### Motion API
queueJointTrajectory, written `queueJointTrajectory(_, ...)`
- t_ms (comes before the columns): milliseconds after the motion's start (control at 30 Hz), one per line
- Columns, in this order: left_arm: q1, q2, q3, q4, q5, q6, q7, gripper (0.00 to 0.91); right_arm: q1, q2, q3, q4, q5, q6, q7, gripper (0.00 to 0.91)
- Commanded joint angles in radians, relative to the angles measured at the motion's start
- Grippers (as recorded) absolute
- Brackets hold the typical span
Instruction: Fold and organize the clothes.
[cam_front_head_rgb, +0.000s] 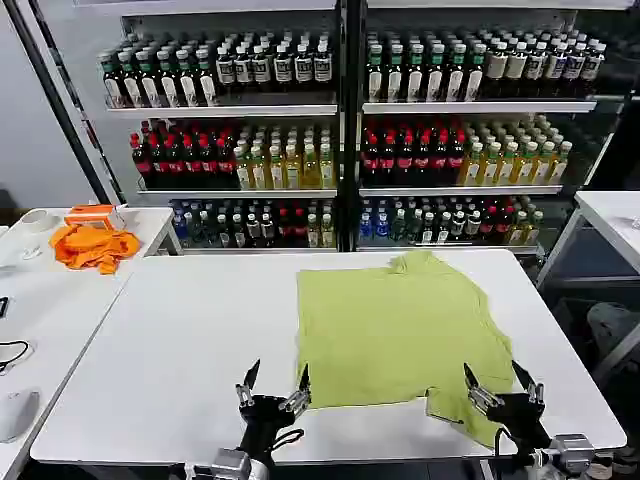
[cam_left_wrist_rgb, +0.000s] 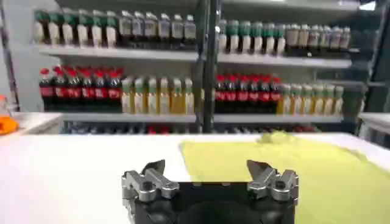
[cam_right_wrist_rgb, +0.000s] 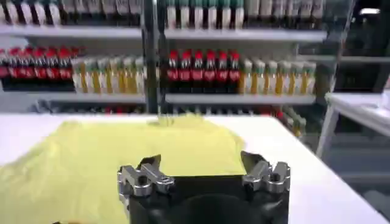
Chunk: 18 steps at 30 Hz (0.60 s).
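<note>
Head view, T-shirt (cam_front_head_rgb: 400, 330) flat on white table (cam_front_head_rgb: 180, 340), drink shelves (cam_front_head_rgb: 340, 110) behind, left claw (cam_front_head_rgb: 274, 385) and right claw (cam_front_head_rgb: 499, 381) spread, empty.

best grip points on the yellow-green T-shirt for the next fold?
Probably the near corners. The T-shirt lies flat on the white table, collar toward the right, hem toward the left. The left gripper, open, sits by the near-left corner; the right gripper, open, hangs over the near-right one. Come in low from the near side, pinching each edge.

You have bare white desk (cam_front_head_rgb: 180, 340) left of the flat yellow-green cotton T-shirt (cam_front_head_rgb: 400, 330); tall bottle-stocked shelves (cam_front_head_rgb: 340, 130) wall off the far side.
</note>
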<state>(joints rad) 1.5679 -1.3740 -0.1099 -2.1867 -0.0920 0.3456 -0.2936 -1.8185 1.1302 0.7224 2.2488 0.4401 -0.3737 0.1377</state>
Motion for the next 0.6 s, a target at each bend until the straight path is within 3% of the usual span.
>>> queueJointTrajectory(33, -0.018, 0.011, 0.027, 0.026, -0.021, 0.104, -0.006, 0.907, -0.038, -0.004, 0.008, 0.001, 0.014, -0.058, 0.0, 0.907)
queueJointTrajectory(233, -0.072, -0.004, 0.02, 0.074, -0.028, 0.178, -0.005, 0.907, -0.096, 0.003, 0.01, -0.011, -0.036, -0.071, 0.004, 0.907)
queueJointTrajectory(500, -0.133, -0.007, 0.031, 0.149, -0.037, 0.209, -0.007, 0.907, -0.093, 0.024, -0.025, -0.047, -0.06, -0.07, 0.014, 0.907)
queueJointTrajectory(533, -0.135, -0.008, 0.032, 0.155, -0.041, 0.21, -0.01, 0.484, -0.09, 0.028, -0.03, -0.047, -0.06, -0.071, 0.015, 0.907)
queueJointTrajectory(567, -0.137, -0.012, 0.033, 0.159, -0.047, 0.213, -0.014, 0.292, -0.088, 0.03, -0.033, -0.047, -0.06, -0.071, 0.016, 0.907)
queueJointTrajectory(600, -0.14, -0.015, 0.033, 0.163, -0.053, 0.218, -0.016, 0.02, -0.081, 0.035, -0.039, -0.045, -0.059, -0.071, 0.017, 0.907)
